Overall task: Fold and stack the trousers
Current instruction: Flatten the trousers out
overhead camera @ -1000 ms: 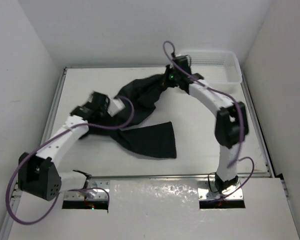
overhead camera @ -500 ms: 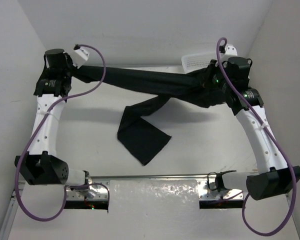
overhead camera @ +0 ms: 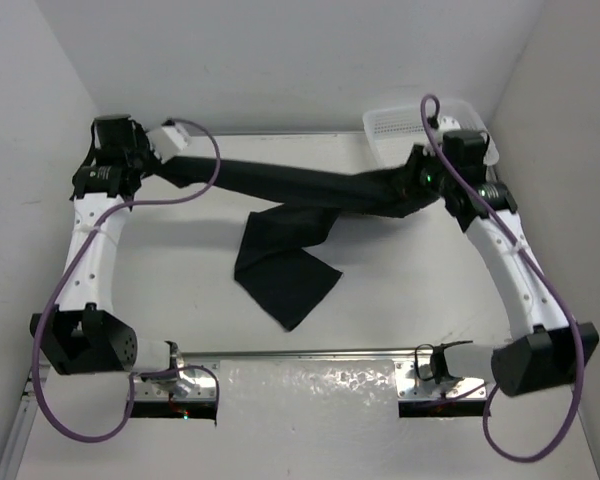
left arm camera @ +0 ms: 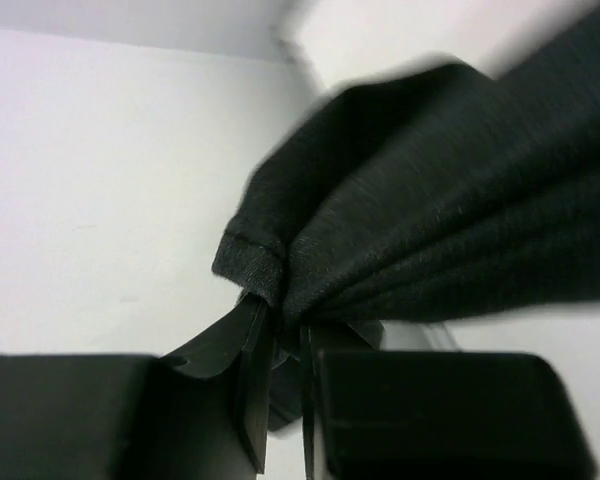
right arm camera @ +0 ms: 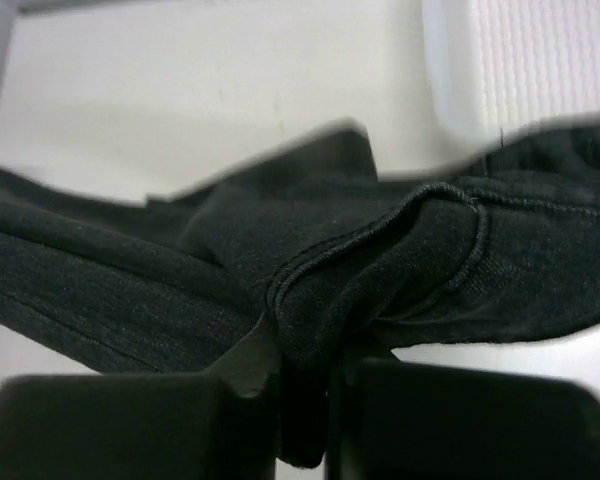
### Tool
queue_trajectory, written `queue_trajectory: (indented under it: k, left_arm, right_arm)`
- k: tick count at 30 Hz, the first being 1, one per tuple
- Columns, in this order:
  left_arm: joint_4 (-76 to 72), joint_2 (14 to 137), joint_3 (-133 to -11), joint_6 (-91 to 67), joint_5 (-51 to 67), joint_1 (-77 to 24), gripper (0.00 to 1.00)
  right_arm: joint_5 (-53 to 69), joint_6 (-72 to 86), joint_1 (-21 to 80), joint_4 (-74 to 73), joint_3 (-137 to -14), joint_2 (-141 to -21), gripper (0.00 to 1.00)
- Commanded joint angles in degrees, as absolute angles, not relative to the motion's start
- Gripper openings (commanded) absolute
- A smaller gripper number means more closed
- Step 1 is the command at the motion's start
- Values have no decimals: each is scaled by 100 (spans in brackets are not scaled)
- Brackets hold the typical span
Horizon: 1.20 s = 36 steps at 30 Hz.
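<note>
The black trousers (overhead camera: 290,185) hang stretched across the back of the table between both arms. My left gripper (overhead camera: 168,152) at the far left is shut on the hem of one leg (left arm camera: 280,270). At the far right my right gripper (overhead camera: 412,180) is shut on the bunched waist end (right arm camera: 360,270). The other leg (overhead camera: 280,265) droops from the middle and lies on the table, its end spread toward the front. In the left wrist view my gripper (left arm camera: 285,335) pinches a thin fold of fabric; the right wrist view shows a thick seamed fold clamped in my gripper (right arm camera: 305,370).
A white mesh basket (overhead camera: 400,122) sits at the back right corner, partly behind the right arm, and shows in the right wrist view as the basket (right arm camera: 540,60). White walls close in the table on three sides. A metal rail (overhead camera: 310,352) runs along the near edge.
Both arms lifted from the crumpled trousers and spread apart, pulling one leg taut between them. Since half a second ago the stretched leg has sunk slightly and the right gripper has shifted a little left.
</note>
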<state>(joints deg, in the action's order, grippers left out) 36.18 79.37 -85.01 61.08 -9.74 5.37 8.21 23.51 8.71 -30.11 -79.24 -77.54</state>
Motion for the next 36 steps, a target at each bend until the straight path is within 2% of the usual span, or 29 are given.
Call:
queue_trajectory:
  k: [1,2,3,4,5,6,7,9,12,13,16,17,18,19,20,21,23,25,27,29,32,36]
  left_arm:
    - [5325,7044,-7834,6967,-462,861,9]
    - [6005,6910,-7300,7561,-187,861,19]
    - [6603,6830,-7060,7689,-11,861,30]
    - [7410,6820,-6840,7682,244,844,71]
    - [7557,6820,-6377,7360,229,844,80]
    - [7550,6794,-6198,7209,98,844,84]
    - [7550,6794,-6074,7094,-243,852,84]
    - [7550,6715,-5959,6961,-430,931,84]
    - [7489,6697,-6292,6943,-413,1045,82]
    - [7358,6741,-6380,6891,-448,1211,81]
    - [6505,7240,-6775,6163,-536,2019,80]
    - [6373,7460,-7107,5761,-467,2317,74]
    - [6163,7958,-7319,5522,-283,3016,61]
    - [6074,8233,-7513,5224,-194,3380,55]
    - [6030,8470,-7906,4699,-72,3706,52]
    - [6021,8899,-8067,4476,243,4292,52]
    - [5986,9210,-8235,4002,474,4683,54]
    - [5600,9351,-7904,3763,457,4895,57]
    - [5152,9316,-7613,3701,387,4896,67]
    - [4976,9369,-7375,3578,299,4896,72]
    - [4930,9632,-7242,3559,368,5001,75]
    - [5194,9432,-7006,4322,1491,4975,78]
  right_arm:
    - [9,2635,650,-3903,-6588,-6536,15]
    - [-35,2863,642,-3798,-5548,-6269,29]
    - [-113,2952,607,-3797,-5093,-6032,47]
    - [-149,3153,424,-3884,-4767,-5664,66]
    - [-141,3216,274,-4111,-4294,-5512,71]
    - [-149,3269,-128,-4226,-4124,-5372,76]
    - [-176,3330,-402,-4315,-3992,-5231,84]
    - [-45,3463,-1059,-4377,-3736,-4818,85]
    - [-26,3586,-1432,-4359,-3744,-4605,84]
    - [-26,3595,-1450,-4377,-3762,-4614,81]
    - [95,3612,-1468,-4360,-3666,-4702,65]
    - [114,3630,-1485,-4316,-3543,-4711,44]
    - [132,3656,-1520,-4281,-3481,-4694,36]
    - [175,3752,-1521,-4202,-3350,-4685,31]
    - [219,3805,-1521,-4132,-3270,-4667,31]
    - [272,3849,-1521,-4053,-3174,-4658,35]
    - [360,4086,-1529,-3860,-2875,-4684,53]
    - [378,4262,-1529,-3631,-2595,-4763,61]
    - [317,4324,-1529,-3534,-2461,-4886,68]
    - [185,4342,-1529,-3489,-2373,-4957,71]
    - [158,4394,-1521,-3341,-2242,-5053,76]
    - [439,4543,-1520,-2612,-1943,-5246,82]
